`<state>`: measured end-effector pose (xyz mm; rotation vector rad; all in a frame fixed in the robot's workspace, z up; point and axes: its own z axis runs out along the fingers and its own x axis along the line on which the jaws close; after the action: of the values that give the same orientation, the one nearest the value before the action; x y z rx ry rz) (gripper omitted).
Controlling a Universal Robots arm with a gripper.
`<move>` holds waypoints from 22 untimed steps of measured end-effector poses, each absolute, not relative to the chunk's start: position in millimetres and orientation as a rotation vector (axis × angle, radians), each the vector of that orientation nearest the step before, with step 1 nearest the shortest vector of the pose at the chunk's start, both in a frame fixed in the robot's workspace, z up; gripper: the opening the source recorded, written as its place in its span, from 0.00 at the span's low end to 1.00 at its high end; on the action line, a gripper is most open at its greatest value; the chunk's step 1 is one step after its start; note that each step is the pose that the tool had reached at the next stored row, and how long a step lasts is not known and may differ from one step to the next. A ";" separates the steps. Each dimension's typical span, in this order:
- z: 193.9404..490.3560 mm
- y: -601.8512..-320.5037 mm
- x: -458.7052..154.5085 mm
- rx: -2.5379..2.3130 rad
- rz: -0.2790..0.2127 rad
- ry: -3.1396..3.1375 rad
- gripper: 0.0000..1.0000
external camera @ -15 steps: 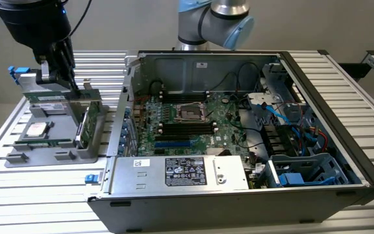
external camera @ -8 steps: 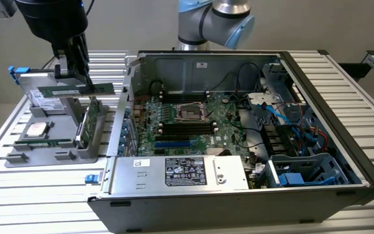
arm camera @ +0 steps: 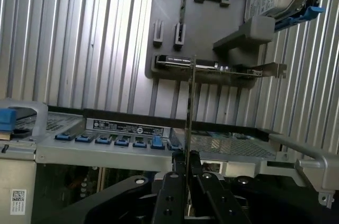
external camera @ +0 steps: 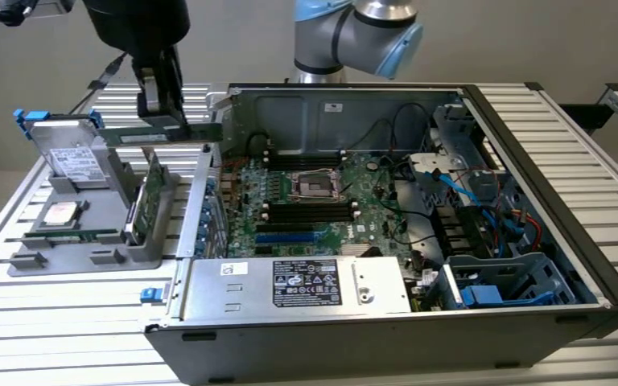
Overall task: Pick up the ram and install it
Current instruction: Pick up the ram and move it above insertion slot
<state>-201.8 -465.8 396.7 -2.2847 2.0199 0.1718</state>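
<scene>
The ram is a long, thin green stick held level in the air above the grey parts holder, on the exterior view's left. My gripper is shut on its top edge. In the wrist view the ram shows edge-on as a thin dark line running out from between the black fingers. It hangs just outside the left wall of the open computer case. The motherboard's memory slots lie inside the case beside the processor socket.
The holder carries a tall green card with a metal bracket, a silver processor chip, a hard drive and another narrow green stick. A power supply sits at the case front; cables and drive cages fill its right side.
</scene>
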 end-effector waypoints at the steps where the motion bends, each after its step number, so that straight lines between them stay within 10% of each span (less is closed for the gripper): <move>1: 398.2 -466.0 -197.1 -2.282 0.177 2.017 0.14; 22: 410.4 -467.4 -101.8 -2.241 0.242 1.979 0.14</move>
<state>-101.8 -467.4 410.4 -2.2407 1.9790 0.2422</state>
